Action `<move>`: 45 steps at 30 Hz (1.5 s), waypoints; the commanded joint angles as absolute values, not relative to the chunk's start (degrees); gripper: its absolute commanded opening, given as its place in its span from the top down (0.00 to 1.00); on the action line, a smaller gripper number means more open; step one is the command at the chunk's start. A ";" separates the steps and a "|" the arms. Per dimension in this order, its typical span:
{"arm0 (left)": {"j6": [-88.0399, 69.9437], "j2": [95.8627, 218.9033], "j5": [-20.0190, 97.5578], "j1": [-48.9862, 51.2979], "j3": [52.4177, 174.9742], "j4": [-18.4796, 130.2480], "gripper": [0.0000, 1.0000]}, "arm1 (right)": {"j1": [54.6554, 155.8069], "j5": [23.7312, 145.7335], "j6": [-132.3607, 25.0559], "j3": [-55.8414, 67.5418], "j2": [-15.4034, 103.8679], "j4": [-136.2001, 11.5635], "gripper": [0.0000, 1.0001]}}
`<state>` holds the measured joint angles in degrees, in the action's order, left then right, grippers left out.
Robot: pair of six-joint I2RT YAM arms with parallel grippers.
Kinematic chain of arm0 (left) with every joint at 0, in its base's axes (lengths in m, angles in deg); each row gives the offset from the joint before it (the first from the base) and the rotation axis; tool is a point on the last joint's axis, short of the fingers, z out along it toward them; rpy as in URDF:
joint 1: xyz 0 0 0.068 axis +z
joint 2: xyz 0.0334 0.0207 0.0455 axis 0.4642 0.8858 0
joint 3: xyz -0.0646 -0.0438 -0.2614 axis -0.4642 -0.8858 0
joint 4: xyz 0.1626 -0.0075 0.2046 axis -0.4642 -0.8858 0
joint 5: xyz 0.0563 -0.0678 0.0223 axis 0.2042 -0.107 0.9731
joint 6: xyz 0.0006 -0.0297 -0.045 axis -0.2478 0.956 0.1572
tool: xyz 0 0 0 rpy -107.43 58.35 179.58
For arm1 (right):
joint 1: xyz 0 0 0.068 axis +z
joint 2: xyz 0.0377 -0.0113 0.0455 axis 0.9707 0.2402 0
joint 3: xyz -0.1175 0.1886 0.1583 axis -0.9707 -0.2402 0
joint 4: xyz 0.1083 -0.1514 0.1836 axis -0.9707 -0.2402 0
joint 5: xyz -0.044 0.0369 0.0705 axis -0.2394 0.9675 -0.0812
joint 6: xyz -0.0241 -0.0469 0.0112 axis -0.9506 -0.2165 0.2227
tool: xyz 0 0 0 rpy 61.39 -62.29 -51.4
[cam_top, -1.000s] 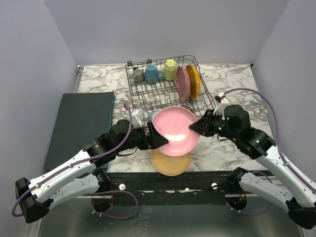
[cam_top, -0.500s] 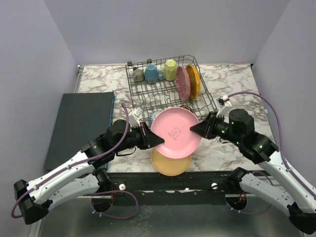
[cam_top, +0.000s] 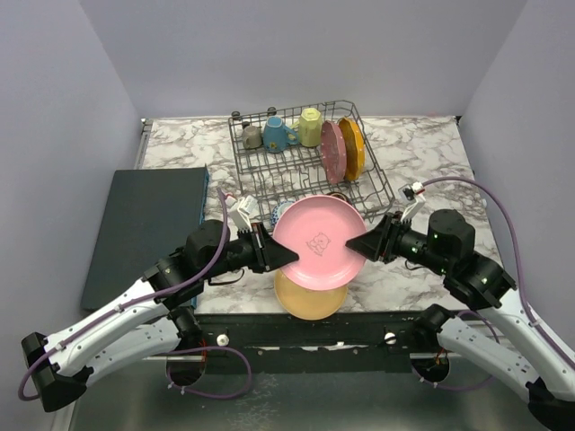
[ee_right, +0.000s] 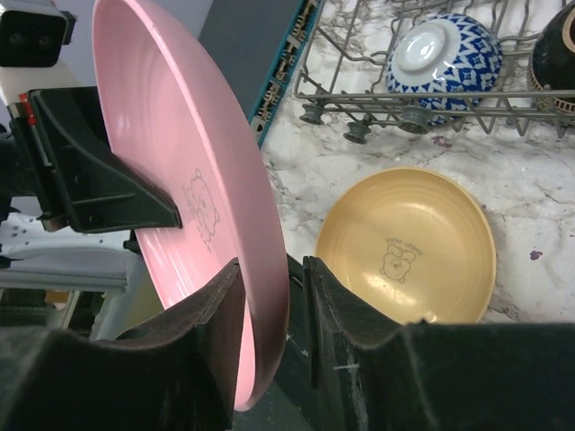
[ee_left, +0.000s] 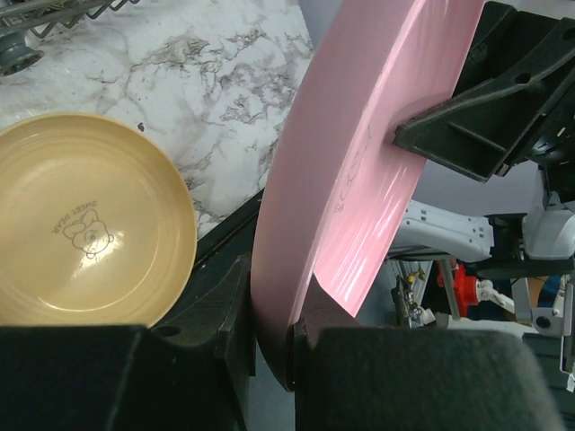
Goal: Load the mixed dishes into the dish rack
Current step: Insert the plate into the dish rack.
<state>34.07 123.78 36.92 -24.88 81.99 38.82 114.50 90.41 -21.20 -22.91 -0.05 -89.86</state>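
Top external view shows you the pink plate tilted above the counter, just near of the dish rack. Your left pincer is clamped on its left rim. Your right pincer straddles the right rim, jaws slightly parted.

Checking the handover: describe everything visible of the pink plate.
Plain glossy pink plate, round, plastic-looking, small bear print at its centre. It is held aloft, tilted on edge above a yellow plate. The left claw clamps one rim; the right claw straddles the opposite rim, with a gap on one side.
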 commanded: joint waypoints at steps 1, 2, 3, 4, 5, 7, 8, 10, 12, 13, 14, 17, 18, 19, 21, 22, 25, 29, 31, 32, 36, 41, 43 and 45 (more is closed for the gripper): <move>33.25 121.76 33.23 -24.90 81.03 43.71 1.00 | 114.95 95.15 -20.70 -24.04 -2.57 -87.87 0.62; 33.26 121.54 32.78 -24.91 81.00 43.80 1.00 | 114.95 95.95 -20.65 -24.15 -3.13 -87.25 0.61; 33.17 121.45 32.43 -24.88 80.93 43.95 1.00 | 114.91 97.05 -20.61 -24.32 -3.73 -86.76 0.60; 33.21 121.35 32.07 -24.95 80.92 44.15 1.00 | 114.87 97.87 -20.48 -24.48 -4.26 -86.01 0.59; 33.17 121.33 31.65 -24.93 80.84 44.34 1.00 | 114.95 98.79 -20.43 -24.65 -5.03 -85.22 0.58; 33.20 121.39 30.49 -24.93 80.73 44.92 1.00 | 114.93 100.36 -20.01 -25.07 -6.22 -83.89 0.56; 33.31 121.51 30.02 -24.93 80.69 45.13 1.00 | 114.93 101.20 -19.80 -25.37 -6.63 -83.10 0.55; 33.35 121.53 29.21 -24.90 80.42 45.75 1.00 | 114.94 102.59 -19.18 -25.82 -7.28 -81.83 0.53; 33.60 121.52 28.62 -24.95 80.22 46.19 1.00 | 114.95 103.76 -18.79 -26.08 -7.62 -80.83 0.50; 33.67 121.58 28.26 -24.91 80.07 46.35 1.00 | 114.95 103.88 -18.60 -26.18 -7.70 -80.59 0.49; 33.77 121.61 27.93 -24.90 79.98 46.53 1.00 | 114.95 103.91 -18.44 -26.34 -7.76 -80.22 0.49; 33.88 121.63 27.11 -24.91 79.65 47.16 1.00 | 114.95 104.44 -17.72 -27.12 -7.81 -78.88 0.49; 33.78 121.64 26.92 -24.90 79.58 47.25 1.00 | 114.95 105.05 -17.47 -27.36 -7.78 -78.15 0.49; 33.78 121.61 26.75 -24.92 79.54 47.23 1.00 | 114.95 105.38 -17.25 -27.57 -7.65 -77.67 0.49; 33.70 121.62 26.57 -24.96 79.43 47.28 1.00 | 114.88 106.06 -17.14 -27.70 -7.49 -76.87 0.52; 33.69 121.62 26.55 -24.91 79.41 47.28 1.00 | 114.95 106.46 -17.03 -27.77 -7.42 -76.56 0.53; 33.62 121.75 26.55 -24.90 79.09 47.30 1.00 | 114.95 107.39 -17.05 -28.02 -7.33 -75.81 0.59; 33.53 121.91 26.62 -24.90 78.73 47.31 1.00 | 114.91 108.41 -16.83 -28.47 -7.16 -74.79 0.69; 33.51 122.13 26.73 -24.95 78.68 47.35 1.00 | 114.95 109.14 -16.65 -28.58 -7.07 -74.25 0.75; 33.50 122.14 26.73 -24.90 78.54 47.34 1.00 | 114.93 109.36 -16.54 -28.71 -6.97 -74.00 0.78; 33.53 122.71 26.99 -24.91 78.45 47.32 1.00 | 114.90 110.12 -16.61 -28.79 -6.67 -73.36 0.91; 33.64 123.35 27.45 -24.93 78.51 47.27 0.82 | 114.94 110.07 -17.19 -28.23 -6.23 -73.77 0.99; 33.80 123.47 27.76 -24.91 78.49 47.28 0.64 | 114.94 109.24 -17.72 -27.72 -6.02 -74.72 0.99; 33.79 123.55 28.02 -24.92 78.47 47.19 0.51 | 114.95 108.29 -18.38 -27.10 -5.96 -75.72 0.99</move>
